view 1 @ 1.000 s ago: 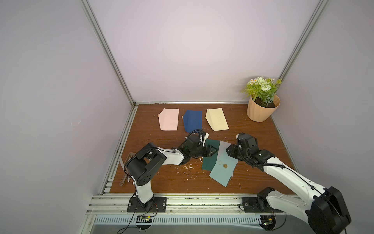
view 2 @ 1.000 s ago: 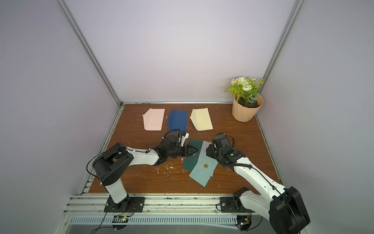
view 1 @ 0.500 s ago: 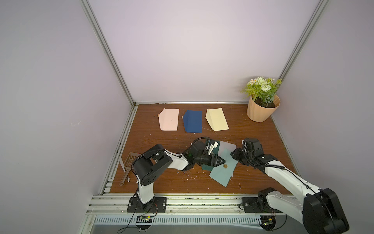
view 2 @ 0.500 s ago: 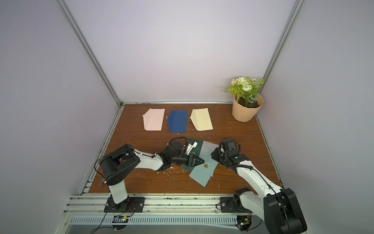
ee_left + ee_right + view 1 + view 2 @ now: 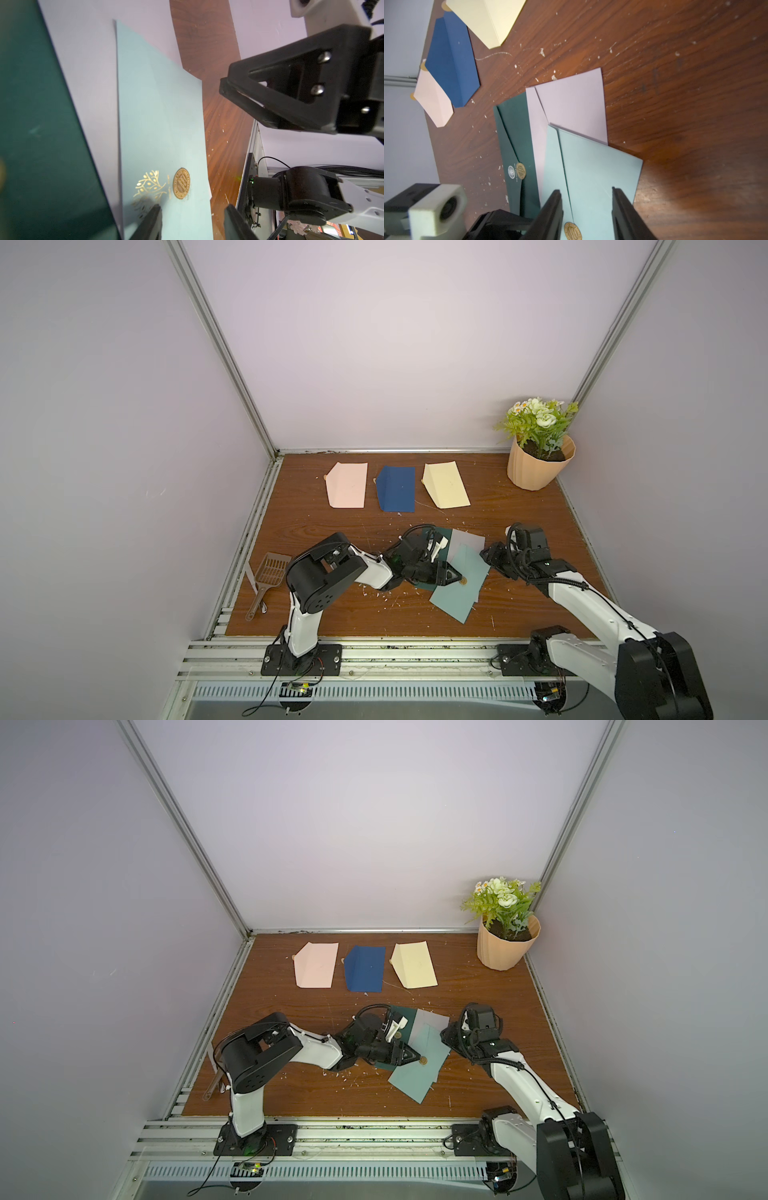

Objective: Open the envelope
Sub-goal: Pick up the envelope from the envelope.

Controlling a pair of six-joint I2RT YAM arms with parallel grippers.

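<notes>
A light teal envelope (image 5: 459, 587) (image 5: 591, 166) with a gold seal (image 5: 463, 581) (image 5: 181, 183) lies flat near the table's front middle. It overlaps a lilac envelope (image 5: 571, 99) and a dark green envelope (image 5: 517, 145) that has its own seal. My left gripper (image 5: 451, 574) (image 5: 192, 218) is open just left of the teal envelope's seal, low over the paper and holding nothing. My right gripper (image 5: 487, 559) (image 5: 586, 203) is open over the envelope's right edge, with the flap line and seal showing between its fingers.
Pink (image 5: 348, 485), navy (image 5: 397, 489) and cream (image 5: 446, 485) envelopes lie in a row at the back. A potted plant (image 5: 540, 456) stands at the back right. A brown plastic scoop (image 5: 270, 576) lies at the left edge. Paper crumbs dot the wood.
My left gripper moved forward and to the right, from over the dark green envelope to beside the teal envelope's seal. My right gripper shifted slightly right, to the envelope's edge.
</notes>
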